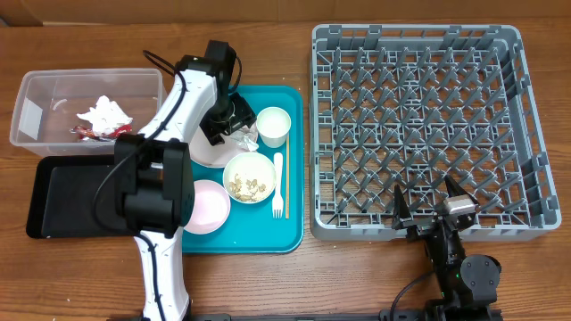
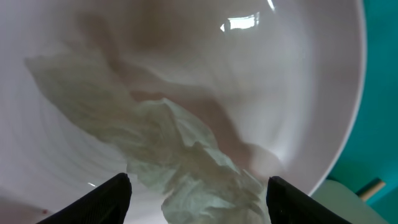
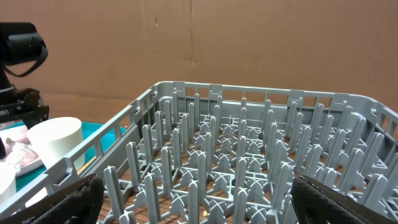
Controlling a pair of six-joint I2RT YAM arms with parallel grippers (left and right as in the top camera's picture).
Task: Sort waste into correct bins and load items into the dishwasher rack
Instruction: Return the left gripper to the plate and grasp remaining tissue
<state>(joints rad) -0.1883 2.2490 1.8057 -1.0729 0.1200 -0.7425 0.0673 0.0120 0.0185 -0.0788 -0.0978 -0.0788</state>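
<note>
Left gripper: jaws spread wide, one finger on either side of a crumpled white napkin.
Napkin position: lying on the large white round plate, on the teal tray.
Right gripper: jaws wide apart, empty, at the near wall of the large grey plastic dishwasher rack.

Grey lattice rack, teal tray, pink plate, wht cup.

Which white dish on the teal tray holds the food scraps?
The small white round bowl beside the white plastic fork; the white cup looks empty, the large white plate carries a crumpled napkin.
</note>
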